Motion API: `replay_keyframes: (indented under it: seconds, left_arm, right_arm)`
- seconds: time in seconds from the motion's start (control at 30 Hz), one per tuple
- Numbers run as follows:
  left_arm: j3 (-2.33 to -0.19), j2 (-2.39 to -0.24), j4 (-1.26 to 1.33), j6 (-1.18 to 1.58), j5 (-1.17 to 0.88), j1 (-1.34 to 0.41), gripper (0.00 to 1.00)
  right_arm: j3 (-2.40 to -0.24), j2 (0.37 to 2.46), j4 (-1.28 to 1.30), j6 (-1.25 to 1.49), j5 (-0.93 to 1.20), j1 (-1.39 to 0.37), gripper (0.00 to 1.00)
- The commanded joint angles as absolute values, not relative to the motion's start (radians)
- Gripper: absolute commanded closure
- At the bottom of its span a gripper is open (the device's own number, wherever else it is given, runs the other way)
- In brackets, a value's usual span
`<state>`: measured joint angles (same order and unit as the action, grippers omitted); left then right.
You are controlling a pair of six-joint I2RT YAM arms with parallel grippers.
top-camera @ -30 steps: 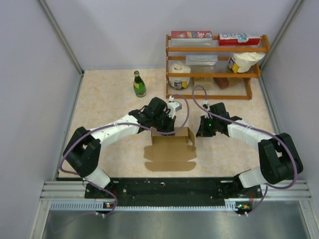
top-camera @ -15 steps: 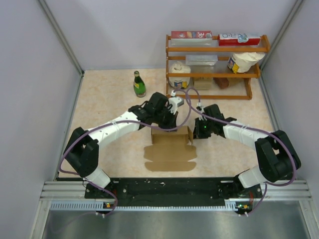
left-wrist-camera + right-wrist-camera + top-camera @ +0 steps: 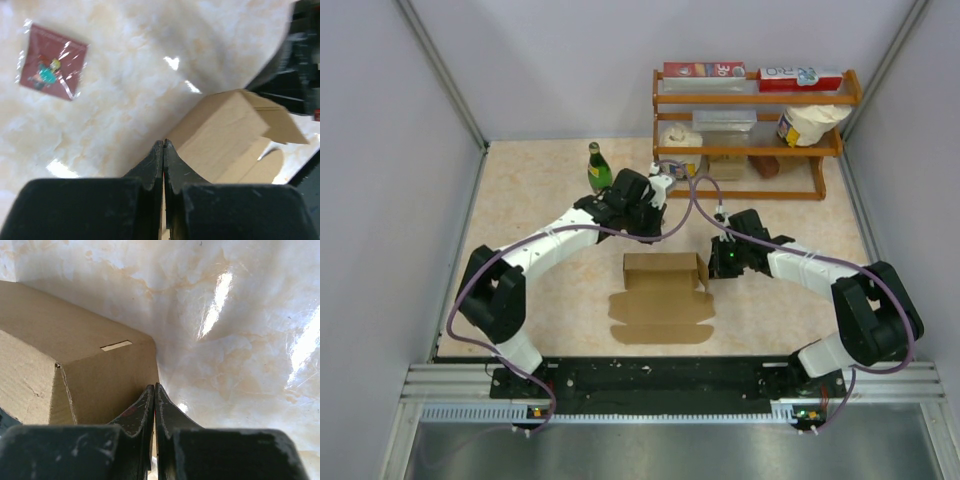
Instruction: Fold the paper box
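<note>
Reading top cam: paper box (image 3: 665, 272) sits mid-table, long axis L-R, one wall stood up at the far side, flaps flat toward me.
Nearer arm: right gripper (image 3: 721, 264) is just beside the box's right end, so it's in line w/ the long axis.
Other arm: left gripper (image 3: 652, 225) is off the box's far side, apart from it, toward the green bottle (image 3: 599, 170).
Left wrist cam: fingers (image 3: 150, 170) pressed together, nothing held that I can see. Box (image 3: 230, 135) lies ahead-right of the tips, no contact. Dark-red card (image 3: 51, 69) on the table, upper left.
Right wrist cam: fingers (image 3: 142, 410) also closed tight, look empty. Box end wall (image 3: 75, 335) w/ slit (image 3: 116, 345) right at the tips. Touching or not, can't tell.
Diff vs 1 s ago: left gripper was over the raised wall, now backed off. Right gripper crept in toward the end. Box approx same spot.
Next (my guess): right arm works that end.
</note>
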<state>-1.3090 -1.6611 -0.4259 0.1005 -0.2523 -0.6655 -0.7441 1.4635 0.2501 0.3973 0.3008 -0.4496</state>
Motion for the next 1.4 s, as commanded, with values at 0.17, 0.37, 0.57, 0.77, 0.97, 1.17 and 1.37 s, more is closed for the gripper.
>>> replay_keyframes:
  seconds: [0.17,0.37,0.57,0.77,0.97,1.17,1.37]
  left_arm:
    - [-1.338,-1.707,-0.494,0.155,-0.124,-0.555,1.0]
    - [-1.299,-1.736,-0.515,0.167,-0.112,-0.546,1.0]
    - [-1.256,-1.758,-0.494,0.183,-0.153,-0.545,1.0]
    - [-1.224,-1.775,-0.479,0.193,-0.201,-0.546,1.0]
    - [-1.177,-1.755,-0.46,0.201,-0.218,-0.548,1.0]
    - [-1.138,-1.72,-0.456,0.212,-0.229,-0.548,1.0]
    - [-1.101,-1.689,-0.44,0.236,-0.248,-0.56,1.0]
  right_arm:
    - [-0.73,1.434,0.233,0.405,0.316,-0.465,1.0]
    - [-0.721,1.41,0.235,0.414,0.339,-0.466,1.0]
    - [-0.716,1.379,0.238,0.428,0.362,-0.469,1.0]
    - [-0.727,1.371,0.241,0.44,0.388,-0.48,1.0]
    - [-0.733,1.382,0.242,0.449,0.396,-0.489,1.0]
    - [-0.735,1.39,0.235,0.46,0.402,-0.497,1.0]
    - [-0.739,1.411,0.199,0.494,0.425,-0.503,1.0]
